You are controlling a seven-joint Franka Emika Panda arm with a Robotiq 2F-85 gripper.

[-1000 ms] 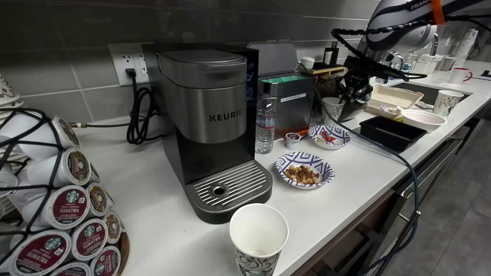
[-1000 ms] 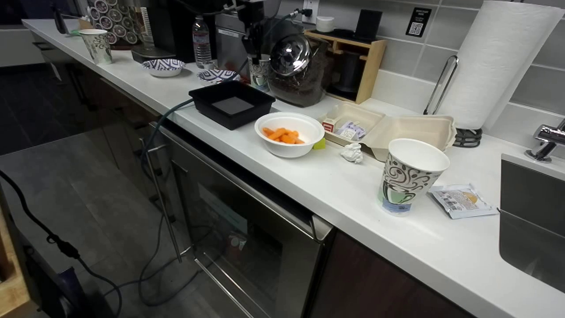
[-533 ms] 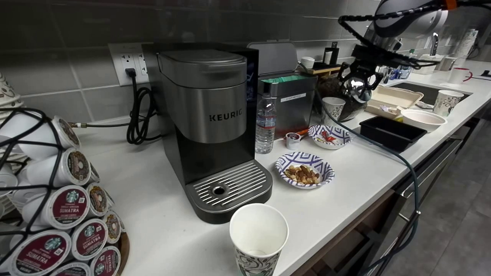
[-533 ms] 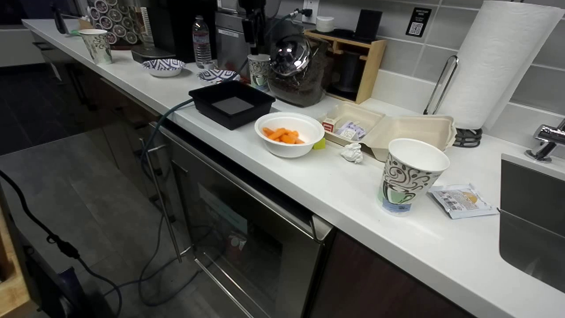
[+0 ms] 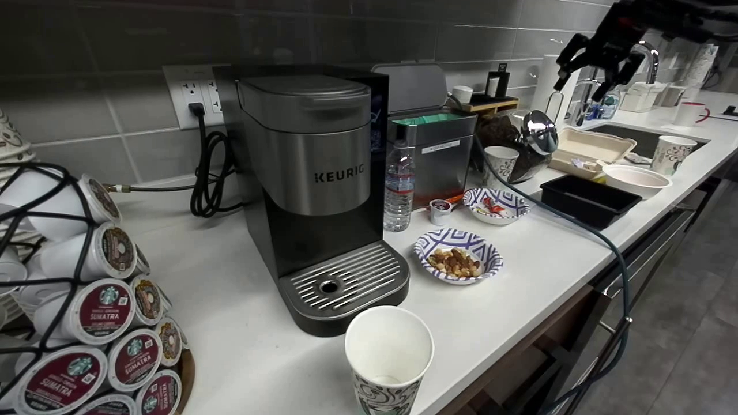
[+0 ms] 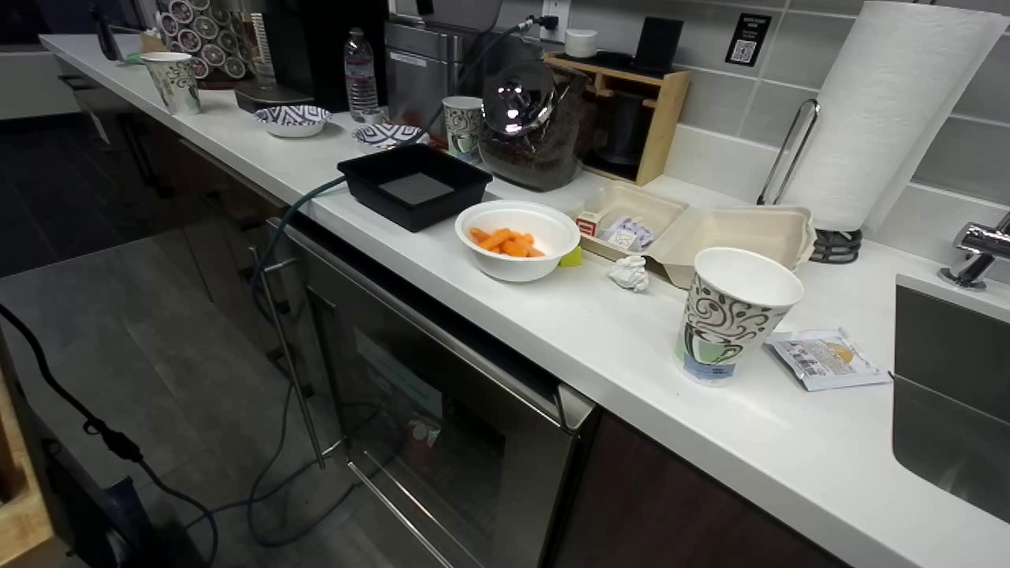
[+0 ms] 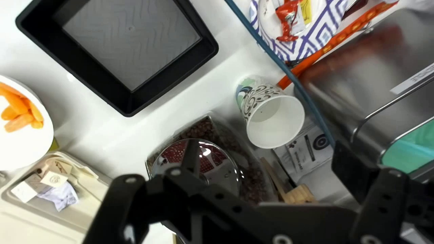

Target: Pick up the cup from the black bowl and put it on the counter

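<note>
Along your long, smooth white counter [image 6: 615, 331] stand a boxy black-and-grey coffee machine [image 5: 311, 155], a brushed-steel bin [image 5: 444, 173] and a clear, silver-lidded jar [image 6: 540, 150]. In an exterior view your black gripper [image 5: 580, 90] hangs high, jaws spread apart. Only the wrist view shows the zigzag-textured floor of the squarish black bowl [image 7: 170, 75]. The swirl-printed white paper cup [image 7: 268, 112] stands upright on the counter between jar and bin; a teal cord [image 5: 626, 294] passes close, contact hard to judge.

Dim floor [image 6: 173, 347], bright counter [image 6: 600, 331], small glare spots on chrome lid [image 6: 518, 99]
</note>
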